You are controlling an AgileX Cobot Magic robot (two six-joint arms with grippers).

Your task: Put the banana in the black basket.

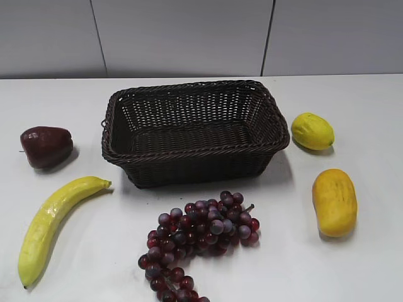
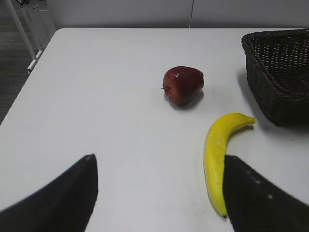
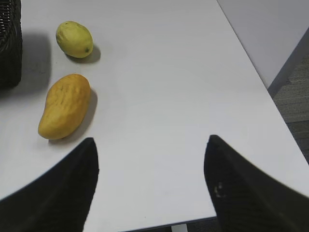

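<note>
A: Where is the banana found?

B: It is seen flat on the desk, ahead and right of the left end effector, its lower end in view beside the right finger. Its long axis is run away from the end effector, the tip curved toward the black basket.

A: Which arm is favoured?

B: The left is judged nearer. The right end effector is faced only by other fruit. Both are held apart, nothing gripped.
</note>
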